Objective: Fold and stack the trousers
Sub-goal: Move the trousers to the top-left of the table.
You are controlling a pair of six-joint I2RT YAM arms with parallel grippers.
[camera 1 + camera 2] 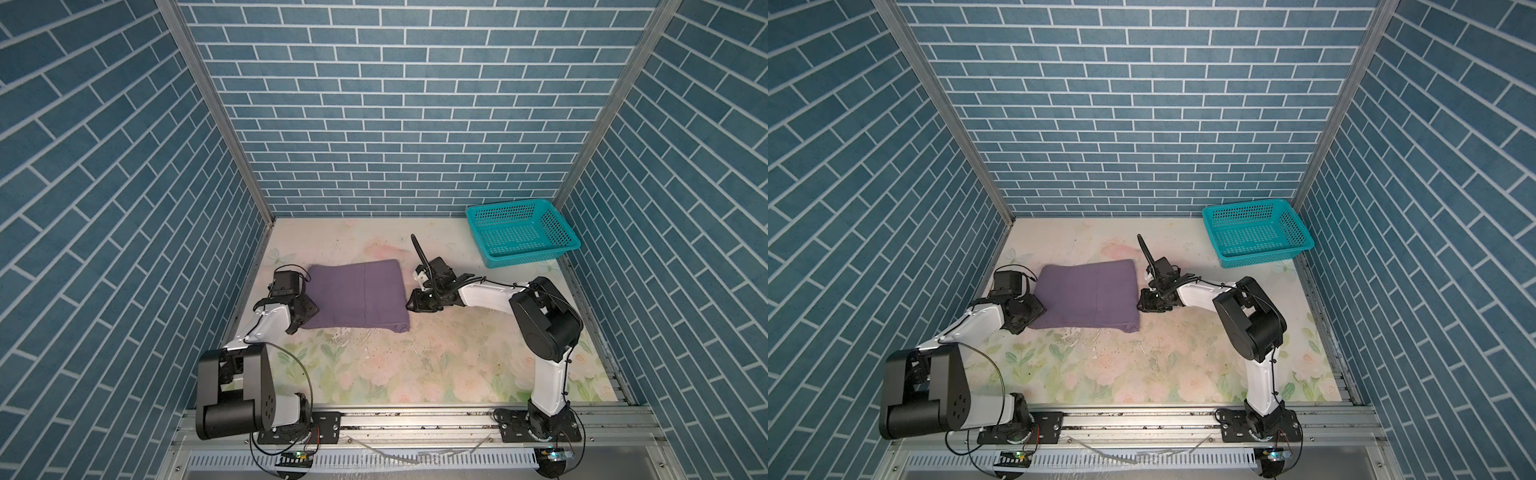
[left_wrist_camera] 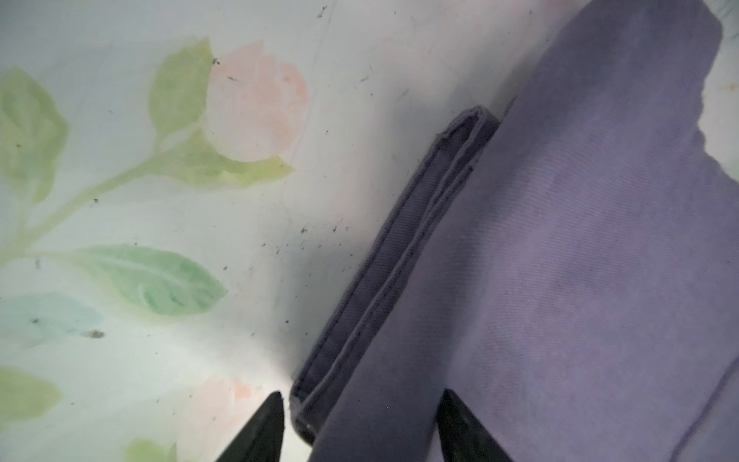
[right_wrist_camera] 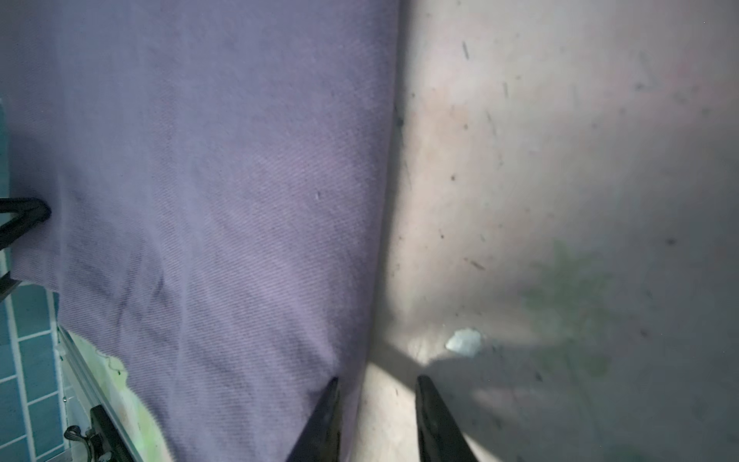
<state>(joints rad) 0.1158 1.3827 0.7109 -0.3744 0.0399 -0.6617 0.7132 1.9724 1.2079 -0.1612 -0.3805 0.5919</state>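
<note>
Starting left, find the left gripper point(image 1: 300, 316) down low on the mat point(image 1: 415, 365), at the left edge of the trousers point(image 1: 357, 295), toward their near-left corner. From the left wrist, see the left gripper point(image 2: 360, 424) with tips apart, straddling that edge, with one fingertip point(image 2: 260, 432) over the mat point(image 2: 160, 200) and the other over the top layer of the trousers point(image 2: 580, 260). No pinch on the cloth to be seen. Between the tips, note two hemmed layers poking out from under the top fold.

Moving right, in both top views, come to the trousers point(image 1: 1088, 295): folded into a flat rectangle, left of the mat's middle, at mid depth, lying between the two grippers. Across the top, a faint seam line from far to near.

Next, at their right edge, toward the near half, meet the right gripper point(image 1: 415, 305), also low on the mat. From the right wrist, see the right gripper point(image 3: 378, 416) with tips apart, more narrowly than on the left: one fingertip point(image 3: 324, 420) just over the border of the trousers point(image 3: 200, 200), the other over bare mat point(image 3: 560, 160). Nothing clamped there either.

Last, in the far-right corner, spot the basket point(image 1: 532, 254), teal and perforated, close to the brick walls point(image 1: 415, 124) and well apart from the trousers.
</note>
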